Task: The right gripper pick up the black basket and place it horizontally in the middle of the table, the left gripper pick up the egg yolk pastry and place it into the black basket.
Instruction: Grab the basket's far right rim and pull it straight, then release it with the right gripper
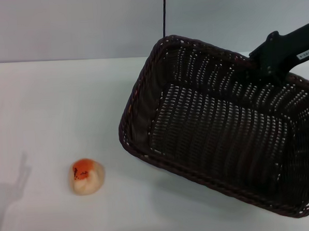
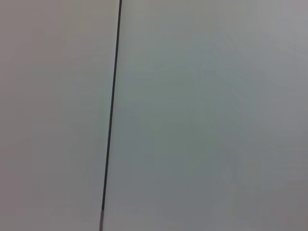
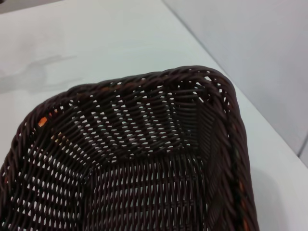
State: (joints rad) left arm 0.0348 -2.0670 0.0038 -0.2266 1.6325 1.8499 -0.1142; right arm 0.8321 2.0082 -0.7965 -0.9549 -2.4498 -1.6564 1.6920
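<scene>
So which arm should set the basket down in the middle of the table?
Right: the right gripper is at the black basket's far rim, apparently carrying it. The left gripper isn't visible near the table.

Dark brown woven basket (image 1: 222, 127); orange-topped beige pastry (image 1: 86, 176), black specks; white table (image 1: 50, 110).

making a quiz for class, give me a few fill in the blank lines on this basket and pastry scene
1. The dark woven wicker basket holds ____ inside.
2. The black right gripper meets the basket at its far ____.
3. The small round orange-topped pastry sits on the white table, on the basket's ____ side in the head view.

Missing words: nothing; rim; left
</scene>
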